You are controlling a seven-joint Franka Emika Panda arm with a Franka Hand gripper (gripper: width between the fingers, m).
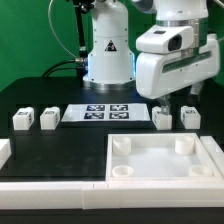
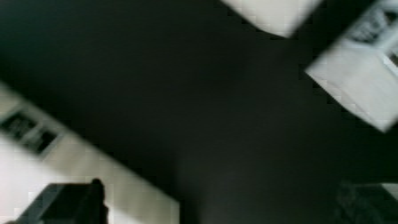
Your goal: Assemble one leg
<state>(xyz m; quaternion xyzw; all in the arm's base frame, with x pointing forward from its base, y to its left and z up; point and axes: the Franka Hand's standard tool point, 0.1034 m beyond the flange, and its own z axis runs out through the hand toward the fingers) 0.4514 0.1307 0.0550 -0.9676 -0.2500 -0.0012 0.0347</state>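
Observation:
Four small white legs stand in a row on the black table. Two are at the exterior view's left [image 1: 22, 120] [image 1: 47, 118] and two at its right [image 1: 162, 118] [image 1: 188, 116]. My gripper [image 1: 178, 99] hangs a little above the two right legs, open and empty. The wrist view is blurred. My gripper [image 2: 217, 210] shows one dark fingertip [image 2: 71, 205] clearly and the other only faintly, set wide apart, the first over a white part and the other over black table. A white block with a dark tag, one of the legs [image 2: 356, 65], lies off to one side of it.
The large white square tray-like part [image 1: 165, 172] with round corner sockets lies at the front right. The marker board [image 1: 105, 112] lies between the leg pairs and shows blurred in the wrist view [image 2: 32, 130]. A white rail [image 1: 50, 190] runs along the front left. The robot base [image 1: 108, 55] stands behind.

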